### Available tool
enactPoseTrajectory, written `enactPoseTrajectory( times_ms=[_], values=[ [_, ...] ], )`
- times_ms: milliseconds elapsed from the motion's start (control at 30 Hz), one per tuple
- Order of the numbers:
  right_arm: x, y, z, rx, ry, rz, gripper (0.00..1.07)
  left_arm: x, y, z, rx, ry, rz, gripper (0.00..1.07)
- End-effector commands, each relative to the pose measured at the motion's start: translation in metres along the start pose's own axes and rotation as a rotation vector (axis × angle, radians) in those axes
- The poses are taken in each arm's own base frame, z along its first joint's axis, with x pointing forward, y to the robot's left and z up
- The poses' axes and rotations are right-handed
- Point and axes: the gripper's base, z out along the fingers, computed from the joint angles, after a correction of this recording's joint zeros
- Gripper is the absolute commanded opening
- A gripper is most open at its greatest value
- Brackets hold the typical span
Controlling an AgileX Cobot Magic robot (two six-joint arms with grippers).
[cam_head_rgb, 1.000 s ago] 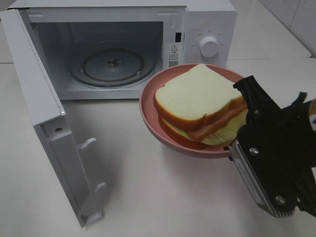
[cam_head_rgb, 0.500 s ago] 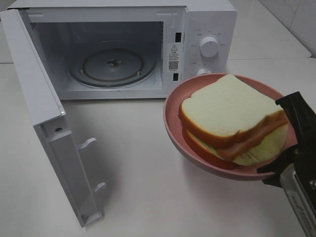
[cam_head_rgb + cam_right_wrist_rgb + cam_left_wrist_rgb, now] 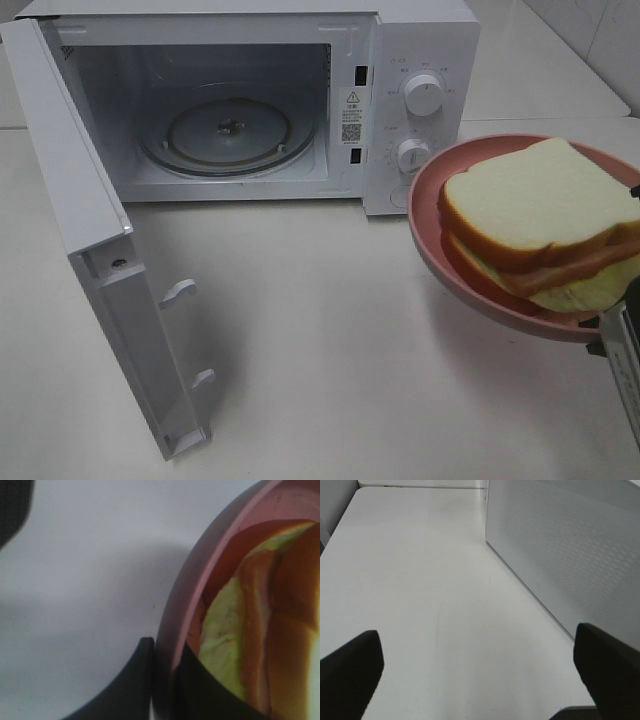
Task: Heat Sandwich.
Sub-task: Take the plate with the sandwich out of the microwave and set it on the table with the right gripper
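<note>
Exterior high, worktop (image 3: 320, 380): white, matte, bare in front of the microwave.
Exterior high, microwave (image 3: 420, 60): white, at the back; door (image 3: 100, 260) swung wide to the left; glass turntable (image 3: 228, 130) inside.
Exterior high, room: pale tiled wall at upper right corner.
Exterior high, sandwich (image 3: 545, 225): lay on the pink plate (image 3: 430, 230), which was tilted at the right edge, in front of the microwave's dials.
Exterior high, right gripper: mostly out of frame at the right edge.
Left wrist, left gripper (image 3: 480, 672): released, fingers spread wide with nothing between them, over bare white worktop (image 3: 420, 580) beside the microwave's perforated side (image 3: 570, 545).
Right wrist, right gripper (image 3: 166, 680): clenched on the pink plate's rim (image 3: 200, 580), one finger either side.
Right wrist, sandwich (image 3: 260, 630): just inside the rim, green filling and ham showing.
</note>
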Motion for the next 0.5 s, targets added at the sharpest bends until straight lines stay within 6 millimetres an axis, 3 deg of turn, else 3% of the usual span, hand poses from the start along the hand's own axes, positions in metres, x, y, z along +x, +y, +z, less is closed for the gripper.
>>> enactPoseTrajectory(
  times_ms=[33,500],
  values=[
    [0.003,-0.005,-0.003,0.059,0.021,0.051,0.01,0.001,-0.001,-0.002,0.007,-0.028,-0.004,0.98],
    [0.015,-0.001,-0.004,0.043,0.15,0.319,0.01,0.001,-0.001,-0.002,0.007,-0.028,-0.004,0.98]
  ],
)
